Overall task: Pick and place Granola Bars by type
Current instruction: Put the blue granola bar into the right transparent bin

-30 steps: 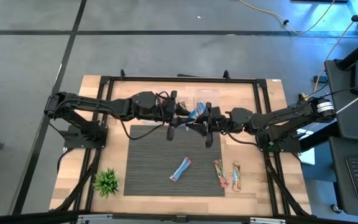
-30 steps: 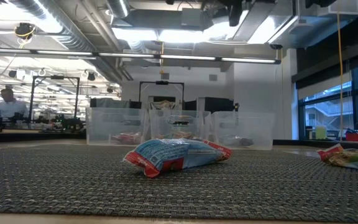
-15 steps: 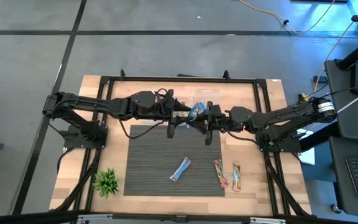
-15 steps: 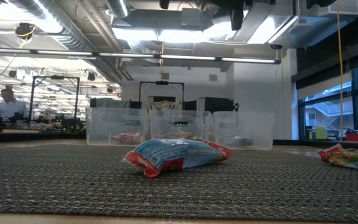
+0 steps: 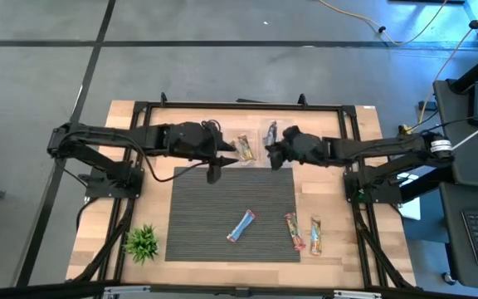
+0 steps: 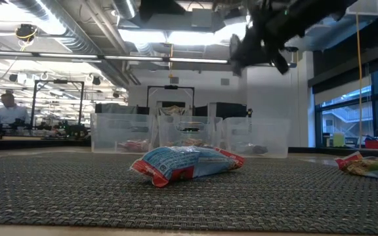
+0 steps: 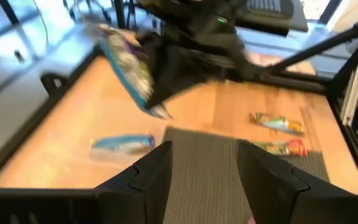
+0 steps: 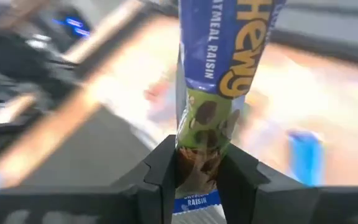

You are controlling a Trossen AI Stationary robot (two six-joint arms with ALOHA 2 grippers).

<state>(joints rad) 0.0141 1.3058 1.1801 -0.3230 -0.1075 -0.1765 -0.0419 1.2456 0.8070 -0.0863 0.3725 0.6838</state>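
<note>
My right gripper (image 8: 197, 155) is shut on a blue granola bar (image 8: 225, 56) and holds it in the air over the table's far middle (image 5: 275, 154), near three clear bins (image 6: 189, 134). My left gripper (image 7: 204, 149) is open with nothing between its fingers. It hangs above the mat's far edge (image 5: 214, 172), left of the right gripper. A second blue bar (image 5: 241, 225) and a red multicoloured bar lie flat on the dark mat, and a tan-gold bar lies on the bare wood right of it. My right gripper pinches one end of the blue bar's wrapper (image 8: 197, 171) between its two fingers. The bar sticks out ahead of the fingertips, in line with them. It is lifted clear of the table and the bins, and tilts in the air in the left wrist view (image 7: 126, 65).
A dark woven mat (image 5: 197, 216) covers the table's middle. A small green plant (image 5: 142, 242) stands at the near left corner. The bins along the far edge hold some bars (image 5: 243, 148). A black frame (image 5: 139, 108) runs round the table.
My left gripper has opened and let go of the blue bar, then drawn back toward the table's left edge. My right gripper keeps hold of the bar and has carried it toward the far edge, the bins.
</note>
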